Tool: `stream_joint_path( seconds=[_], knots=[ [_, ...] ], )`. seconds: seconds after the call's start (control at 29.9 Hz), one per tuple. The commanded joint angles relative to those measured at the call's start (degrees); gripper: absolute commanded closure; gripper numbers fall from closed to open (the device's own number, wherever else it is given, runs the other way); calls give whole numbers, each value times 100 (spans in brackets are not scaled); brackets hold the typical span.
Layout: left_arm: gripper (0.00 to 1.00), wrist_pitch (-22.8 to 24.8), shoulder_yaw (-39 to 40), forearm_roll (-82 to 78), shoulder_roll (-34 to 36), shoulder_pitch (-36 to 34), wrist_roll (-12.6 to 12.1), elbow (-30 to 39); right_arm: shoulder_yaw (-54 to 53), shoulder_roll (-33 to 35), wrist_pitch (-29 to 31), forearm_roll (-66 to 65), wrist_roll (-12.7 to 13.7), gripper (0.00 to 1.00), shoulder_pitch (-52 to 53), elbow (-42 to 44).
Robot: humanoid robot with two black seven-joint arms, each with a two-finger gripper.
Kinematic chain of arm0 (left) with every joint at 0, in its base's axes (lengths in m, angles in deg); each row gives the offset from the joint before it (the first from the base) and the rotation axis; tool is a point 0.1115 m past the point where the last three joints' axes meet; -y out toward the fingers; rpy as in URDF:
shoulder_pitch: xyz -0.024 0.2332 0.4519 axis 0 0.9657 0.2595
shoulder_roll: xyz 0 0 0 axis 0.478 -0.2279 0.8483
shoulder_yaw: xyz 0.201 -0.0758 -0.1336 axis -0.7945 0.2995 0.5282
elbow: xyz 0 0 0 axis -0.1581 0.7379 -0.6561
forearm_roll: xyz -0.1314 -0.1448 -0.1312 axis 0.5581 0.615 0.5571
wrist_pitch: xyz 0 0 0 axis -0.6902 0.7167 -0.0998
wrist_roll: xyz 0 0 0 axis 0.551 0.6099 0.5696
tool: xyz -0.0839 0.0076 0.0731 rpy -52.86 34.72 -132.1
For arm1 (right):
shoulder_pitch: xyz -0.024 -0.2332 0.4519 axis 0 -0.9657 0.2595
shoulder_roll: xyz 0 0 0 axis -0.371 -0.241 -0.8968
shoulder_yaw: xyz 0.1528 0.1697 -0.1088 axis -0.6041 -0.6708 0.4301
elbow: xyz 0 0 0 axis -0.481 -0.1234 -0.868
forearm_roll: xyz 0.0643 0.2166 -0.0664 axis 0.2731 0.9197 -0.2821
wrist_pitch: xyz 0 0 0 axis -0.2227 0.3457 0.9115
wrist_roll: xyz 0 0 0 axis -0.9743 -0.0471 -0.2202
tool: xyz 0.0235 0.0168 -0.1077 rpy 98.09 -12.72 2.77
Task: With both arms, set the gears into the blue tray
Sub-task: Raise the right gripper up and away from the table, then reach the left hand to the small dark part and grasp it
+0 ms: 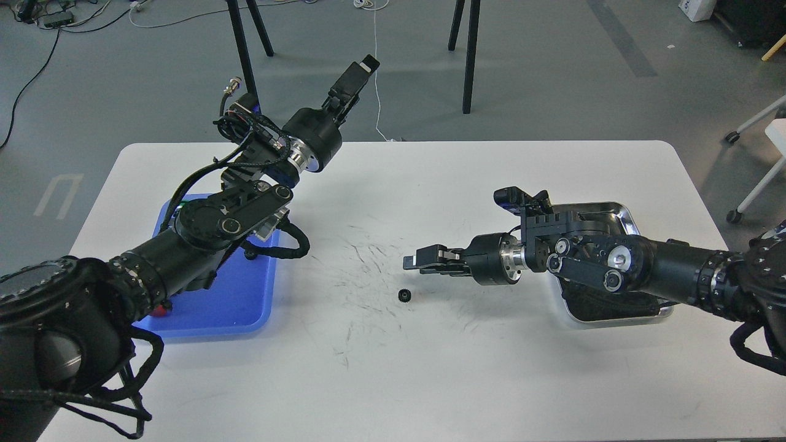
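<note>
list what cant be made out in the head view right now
- Second gear: not seen; only one gear lies on the table.
- Blue tray: mostly hidden by the left arm, contents unclear.
- Silver tray: inside covered by the right arm.
- Left tool: fingers too dark to separate.
- Right tool: finger gap unreadable.

The left arm (202, 227) reaches in from the lower left and angles upward, its gripper (356, 77) raised high and pointing away (whether its fingers are parted cannot be told from here). The right arm (645, 276) stretches in from the right, level and low, its gripper (420, 261) pointing left with fingers slightly apart, holding nothing.
</note>
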State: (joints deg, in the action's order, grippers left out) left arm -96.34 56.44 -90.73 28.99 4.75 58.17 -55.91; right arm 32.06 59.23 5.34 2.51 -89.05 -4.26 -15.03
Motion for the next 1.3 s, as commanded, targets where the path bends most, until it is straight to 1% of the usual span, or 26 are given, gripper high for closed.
stream_joint_path(
  seconds=[0.0, 0.07, 0.1, 0.2, 0.43, 0.5, 0.6, 0.74, 0.9, 0.94, 1.0, 1.07, 1.14, 1.27],
  knots=[
    [0, 0, 0, 8, -15, 0, 0, 0, -53, 3, -111, 19, 0, 18, -6, 325],
    [0, 0, 0, 0, -15, 0, 0, 0, -123, 12, -382, 71, 0, 2, -42, 597],
    [0, 0, 0, 0, -15, 0, 0, 0, -175, 20, -488, 89, 0, 2, -59, 773],
    [0, 0, 0, -9, -15, 9, 0, 0, -508, 47, -525, 142, 0, 2, -103, 1055],
    [0, 0, -26, -53, -7, 44, 0, 0, -1440, 433, -568, 186, 0, 1, -59, 1029],
    [0, 0, -35, -70, 11, 35, 0, 9, -1878, 503, -516, 299, 0, 1, -50, 1073],
    [0, 52, -254, -79, 72, 35, 0, 70, -2390, 697, -437, 851, 0, 1, -42, 1047],
    [0, 44, -878, -97, 134, 9, 0, 79, -2426, 829, -375, 1853, 0, 1, -15, 1056],
    [0, 44, -1204, -649, 248, 17, 0, 114, -2426, 1031, -366, 2654, 0, 1, 125, 1064],
    [0, 35, -1309, -920, 274, 18, 0, 201, -2426, 1066, -358, 2803, 0, 1, 178, 1064],
    [0, -43, -1520, -1570, 476, 26, 0, 595, -2408, 1145, -358, 3059, 0, 1, 283, 1003],
    [0, -245, -1617, -2133, 818, 35, 0, 1122, -2391, 1207, -358, 3139, 0, 1, 345, 1003],
    [0, -456, -1652, -2530, 1012, 35, 0, 1431, -2400, 1225, -349, 3148, 0, 1, 389, 1012],
    [0, -825, -2135, -2935, 1259, 9, 0, 1556, -2400, 1233, -349, 3148, 0, 1, 415, 1029]
  ],
)
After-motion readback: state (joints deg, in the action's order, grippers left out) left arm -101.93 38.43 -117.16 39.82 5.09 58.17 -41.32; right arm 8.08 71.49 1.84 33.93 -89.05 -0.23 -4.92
